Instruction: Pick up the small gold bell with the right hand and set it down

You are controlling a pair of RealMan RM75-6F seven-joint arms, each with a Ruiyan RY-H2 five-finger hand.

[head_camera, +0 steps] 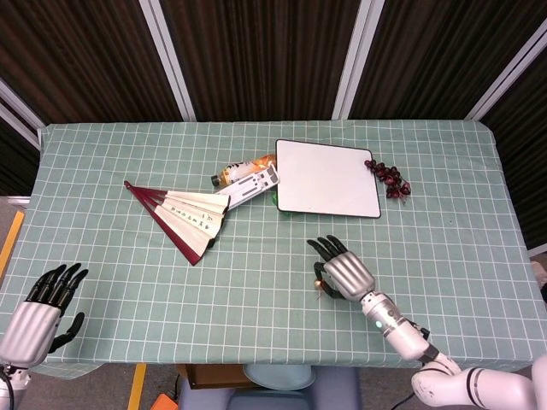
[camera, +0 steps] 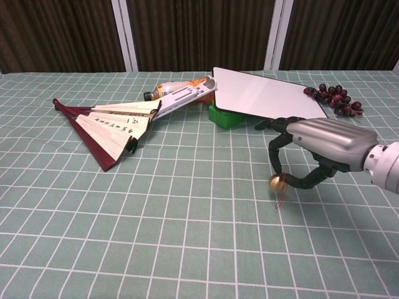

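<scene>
The small gold bell (camera: 276, 181) is pinched between the thumb and a finger of my right hand (camera: 318, 149), with a short red tassel dangling under it. In the head view the bell (head_camera: 319, 284) peeks out at the left side of my right hand (head_camera: 345, 272), near the table's front middle. I cannot tell whether the bell touches the cloth. At the front left corner my left hand (head_camera: 38, 316) holds nothing, its fingers apart; the chest view does not show it.
An open paper fan (head_camera: 181, 216) lies left of centre. Behind the right hand a white board (head_camera: 326, 178) rests on a green block (camera: 225, 116), with a remote (head_camera: 248, 186) and a bottle (head_camera: 242, 166) beside it. Dark red grapes (head_camera: 388, 178) lie to its right.
</scene>
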